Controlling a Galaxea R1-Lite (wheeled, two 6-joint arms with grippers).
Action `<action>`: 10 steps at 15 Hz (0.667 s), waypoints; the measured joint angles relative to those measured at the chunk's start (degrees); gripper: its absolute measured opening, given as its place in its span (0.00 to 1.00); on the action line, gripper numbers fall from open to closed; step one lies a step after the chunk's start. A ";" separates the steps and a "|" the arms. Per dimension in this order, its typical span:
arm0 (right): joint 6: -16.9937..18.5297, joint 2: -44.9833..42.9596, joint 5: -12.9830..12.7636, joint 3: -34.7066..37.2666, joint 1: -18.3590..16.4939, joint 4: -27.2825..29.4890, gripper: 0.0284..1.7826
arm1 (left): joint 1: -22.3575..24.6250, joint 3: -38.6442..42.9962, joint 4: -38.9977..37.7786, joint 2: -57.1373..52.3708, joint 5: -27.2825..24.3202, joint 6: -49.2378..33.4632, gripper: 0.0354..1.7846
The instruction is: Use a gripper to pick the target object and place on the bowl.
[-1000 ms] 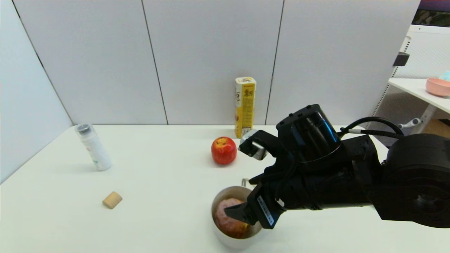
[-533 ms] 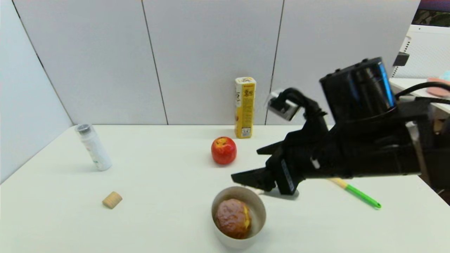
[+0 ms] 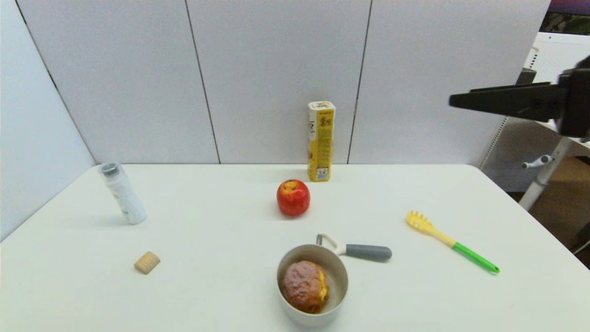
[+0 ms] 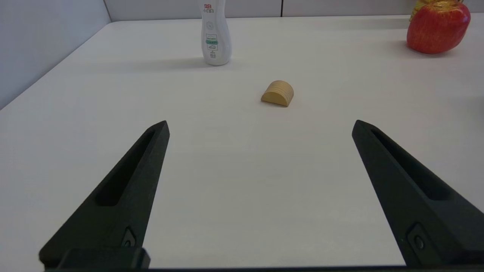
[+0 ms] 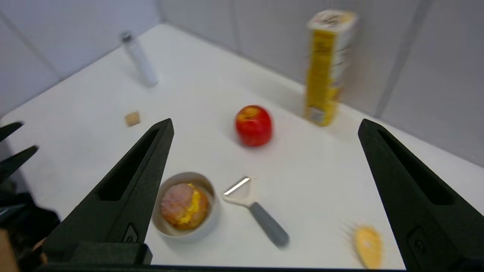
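The golden-brown bun with yellow filling lies inside the light grey bowl near the table's front edge. Both also show in the right wrist view, the bun in the bowl. My right gripper is open and empty, high above the table's right side and far from the bowl. In the head view it shows at the upper right. My left gripper is open and empty, low over the table's front left.
A red apple and a tall yellow carton stand behind the bowl. A grey-handled peeler lies just right of the bowl. A yellow-green pasta spoon lies farther right. A white bottle and a wooden piece are at left.
My right gripper, down at the bun in the bowl a second ago, has let it go and risen up and to the right. The bun stays in the bowl.
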 joint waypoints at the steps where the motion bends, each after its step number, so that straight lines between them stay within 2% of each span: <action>1: -0.02 -3.02 -0.04 2.54 -2.66 0.00 0.95 | -0.05 0.00 0.00 0.00 0.00 0.00 0.96; 2: -0.07 -5.90 -0.72 5.24 -5.24 0.00 0.95 | -0.05 0.00 0.00 0.00 0.00 0.02 0.96; 3: -0.07 -8.73 -2.82 7.83 -7.39 0.02 0.95 | -0.05 0.00 0.02 0.00 0.00 0.05 0.96; 6: -0.34 -15.37 -13.70 14.95 -9.70 0.22 0.95 | -0.05 0.00 0.00 0.00 0.00 0.00 0.96; 10: -0.82 -24.88 -24.50 27.23 -10.23 0.30 0.95 | 0.00 0.00 0.00 0.00 0.00 0.02 0.96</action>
